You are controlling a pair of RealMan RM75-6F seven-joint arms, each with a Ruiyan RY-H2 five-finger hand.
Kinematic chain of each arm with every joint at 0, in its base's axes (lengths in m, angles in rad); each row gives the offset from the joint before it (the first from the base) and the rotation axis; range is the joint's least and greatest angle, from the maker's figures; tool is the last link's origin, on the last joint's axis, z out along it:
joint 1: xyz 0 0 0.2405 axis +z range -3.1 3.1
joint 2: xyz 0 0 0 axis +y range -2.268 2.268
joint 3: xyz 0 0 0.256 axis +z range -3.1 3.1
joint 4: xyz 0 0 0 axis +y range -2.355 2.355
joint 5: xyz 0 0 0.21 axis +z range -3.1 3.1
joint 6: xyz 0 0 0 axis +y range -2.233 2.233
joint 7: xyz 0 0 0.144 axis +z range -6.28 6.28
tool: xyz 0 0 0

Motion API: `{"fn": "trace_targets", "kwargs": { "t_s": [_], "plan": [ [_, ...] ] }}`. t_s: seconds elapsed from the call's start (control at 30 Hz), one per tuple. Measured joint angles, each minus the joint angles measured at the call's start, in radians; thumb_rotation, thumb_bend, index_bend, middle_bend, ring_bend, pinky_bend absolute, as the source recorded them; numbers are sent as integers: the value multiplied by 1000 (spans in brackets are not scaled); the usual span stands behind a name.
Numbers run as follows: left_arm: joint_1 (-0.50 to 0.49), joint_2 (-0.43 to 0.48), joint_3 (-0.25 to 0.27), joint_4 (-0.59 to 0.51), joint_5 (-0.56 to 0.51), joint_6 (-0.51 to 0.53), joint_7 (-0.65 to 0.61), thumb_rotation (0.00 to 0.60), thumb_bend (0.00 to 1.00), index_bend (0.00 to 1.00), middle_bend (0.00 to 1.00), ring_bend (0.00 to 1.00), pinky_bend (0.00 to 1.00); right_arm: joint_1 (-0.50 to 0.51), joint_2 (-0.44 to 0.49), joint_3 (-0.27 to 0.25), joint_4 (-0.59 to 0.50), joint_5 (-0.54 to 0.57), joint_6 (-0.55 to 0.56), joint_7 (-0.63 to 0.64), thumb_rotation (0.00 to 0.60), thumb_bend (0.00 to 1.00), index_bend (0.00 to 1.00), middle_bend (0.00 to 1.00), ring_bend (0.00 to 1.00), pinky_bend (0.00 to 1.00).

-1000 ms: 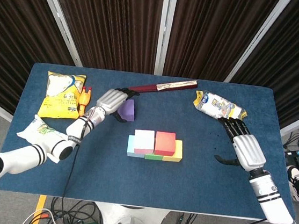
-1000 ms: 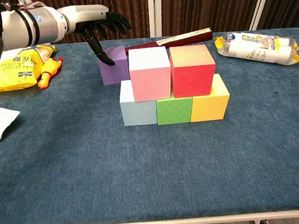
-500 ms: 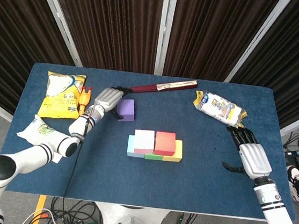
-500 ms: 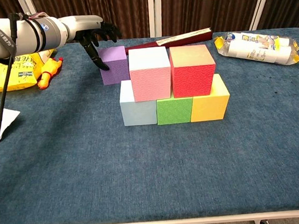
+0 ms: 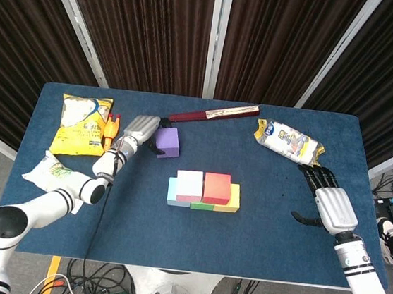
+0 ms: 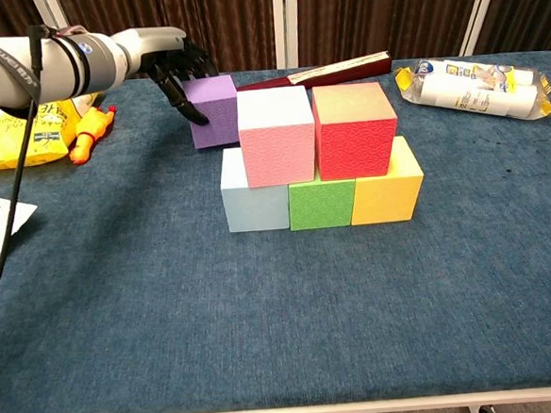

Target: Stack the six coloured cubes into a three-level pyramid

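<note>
The purple cube (image 5: pixel 168 142) (image 6: pixel 214 110) is behind and to the left of the stack. My left hand (image 5: pixel 140 131) (image 6: pixel 169 65) grips it, thumb on its front face and fingers over its far side. It looks slightly raised off the blue table (image 6: pixel 266 339). The stack has a light blue cube (image 6: pixel 253 204), a green cube (image 6: pixel 321 204) and a yellow cube (image 6: pixel 386 193) in a row. A pink cube (image 6: pixel 276 136) and a red cube (image 6: pixel 355 129) sit on top of that row. My right hand (image 5: pixel 326 201) is open near the table's right edge, seen only in the head view.
A dark red folded fan (image 5: pixel 214 112) lies at the back of the table. A white and yellow packet (image 5: pixel 289 140) is at the back right. A yellow snack bag (image 5: pixel 82 124), an orange toy (image 5: pixel 110 131) and a white wrapper (image 5: pixel 53 173) lie on the left.
My left hand has closed around the purple cube, which has shifted a little right and upward. My right hand drew back toward the right edge, and is still moving slowly.
</note>
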Motion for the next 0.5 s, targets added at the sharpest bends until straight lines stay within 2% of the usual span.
{"fn": "trace_targets", "kwargs": {
  "t_s": [0.23,0.5],
  "plan": [
    [59,127,-11,-189,51,67,-73,600,237,476,495,439,537,6,-2,24,12,4,-3,10,600,87,0,79,0,0],
    [139,348,-32,-548,47,154,-64,600,232,470,490,439,538,11,32,61,-7,17,10,2,600,87,0,79,0,0]
  ]
}}
